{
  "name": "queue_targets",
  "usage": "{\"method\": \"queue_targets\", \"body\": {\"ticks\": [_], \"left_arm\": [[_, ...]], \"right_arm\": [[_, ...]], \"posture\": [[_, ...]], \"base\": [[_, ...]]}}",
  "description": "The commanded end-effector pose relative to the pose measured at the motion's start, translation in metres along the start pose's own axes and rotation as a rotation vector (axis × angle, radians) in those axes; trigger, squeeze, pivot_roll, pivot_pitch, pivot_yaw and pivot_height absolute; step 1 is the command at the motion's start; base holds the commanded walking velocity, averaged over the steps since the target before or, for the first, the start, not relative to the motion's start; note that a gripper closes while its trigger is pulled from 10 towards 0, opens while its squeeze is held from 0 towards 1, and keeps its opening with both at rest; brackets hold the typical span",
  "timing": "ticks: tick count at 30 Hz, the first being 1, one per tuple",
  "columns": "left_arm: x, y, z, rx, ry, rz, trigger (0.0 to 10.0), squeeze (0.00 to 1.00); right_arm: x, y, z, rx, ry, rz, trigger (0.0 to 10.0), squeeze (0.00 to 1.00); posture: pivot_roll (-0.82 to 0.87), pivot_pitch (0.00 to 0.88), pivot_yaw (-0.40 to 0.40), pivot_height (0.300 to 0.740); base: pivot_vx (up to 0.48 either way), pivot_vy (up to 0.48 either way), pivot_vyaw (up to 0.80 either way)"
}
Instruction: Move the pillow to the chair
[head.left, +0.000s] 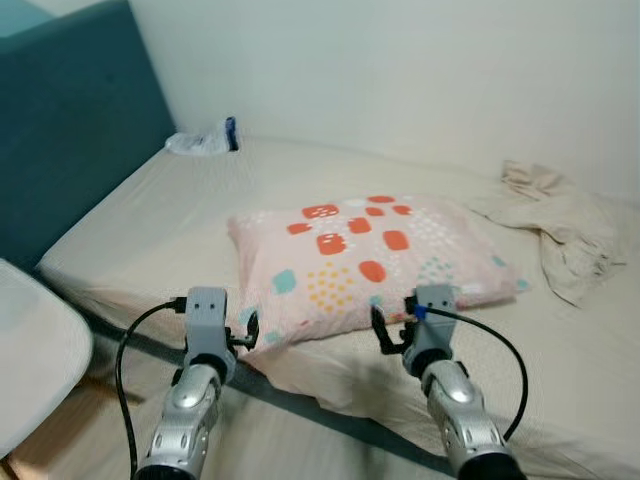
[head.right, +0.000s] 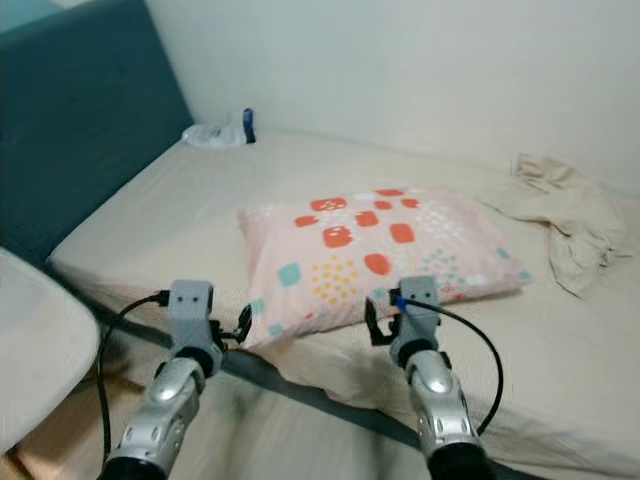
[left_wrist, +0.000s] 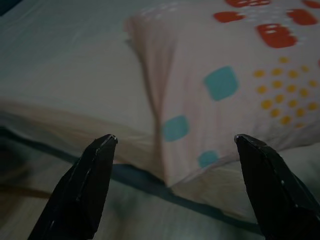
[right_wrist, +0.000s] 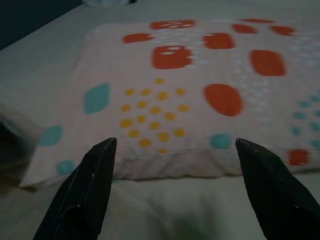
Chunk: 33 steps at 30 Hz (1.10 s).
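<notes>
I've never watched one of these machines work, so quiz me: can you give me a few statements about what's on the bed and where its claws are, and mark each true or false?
1. The pillow lies flat on the bed. True.
2. The left gripper is clamped on the pillow. False: its fingers are open, just short of the pillow's near corner.
3. The right gripper is open at the pillow's near edge. True.
4. A crumpled cloth lies on top of the pillow. False: it lies beside it on the bed.
</notes>
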<state>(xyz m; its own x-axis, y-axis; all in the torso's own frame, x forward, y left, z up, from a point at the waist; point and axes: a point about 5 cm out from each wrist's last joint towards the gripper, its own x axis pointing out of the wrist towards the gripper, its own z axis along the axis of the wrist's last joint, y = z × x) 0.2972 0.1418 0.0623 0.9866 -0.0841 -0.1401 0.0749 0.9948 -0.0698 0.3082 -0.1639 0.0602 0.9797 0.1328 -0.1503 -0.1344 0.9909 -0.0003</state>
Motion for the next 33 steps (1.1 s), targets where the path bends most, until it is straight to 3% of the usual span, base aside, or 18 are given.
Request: {"method": "queue_targets", "body": {"ticks": [1,4,12,29,33], "left_arm": [[-0.0023,0.003,-0.006,0.007,0.03,0.009,10.0,0.0],[-0.0023,-0.0013,-0.0077,0.016,0.043,-0.023,10.0,0.0],[-0.0022,-0.002,-0.0075,0.012,0.043,-0.023,10.0,0.0],[-0.0005,-0.0001,-0.0054,0.011,0.039,-0.02,10.0,0.0],[-0.0012,-0.0018,-0.0057,0.024,0.046,-0.03,10.0,0.0]], "right_arm": [[-0.0026,-0.0004,-0.0067,-0.003,0.031,-0.01,10.0,0.0],[-0.0013,-0.0092,-0.0119,0.003,0.071,-0.086,10.0,0.0],[-0.0014,-0.0092,-0.0134,0.013,0.077,-0.09,10.0,0.0],[0.0001,-0.004,-0.0142,0.019,0.084,-0.091,10.0,0.0],[-0.0001,-0.0036,-0.0141,0.021,0.083,-0.09,10.0,0.0]], "posture": [[-0.06,0.128,0.033,0.74],[-0.06,0.122,0.033,0.74],[-0.06,0.12,0.034,0.74],[-0.05,0.13,0.043,0.74],[-0.05,0.137,0.042,0.74]], "base": [[0.0,0.0,0.7],[0.0,-0.407,0.0],[0.0,-0.412,0.0],[0.0,0.0,0.0],[0.0,-0.48,0.0]]}}
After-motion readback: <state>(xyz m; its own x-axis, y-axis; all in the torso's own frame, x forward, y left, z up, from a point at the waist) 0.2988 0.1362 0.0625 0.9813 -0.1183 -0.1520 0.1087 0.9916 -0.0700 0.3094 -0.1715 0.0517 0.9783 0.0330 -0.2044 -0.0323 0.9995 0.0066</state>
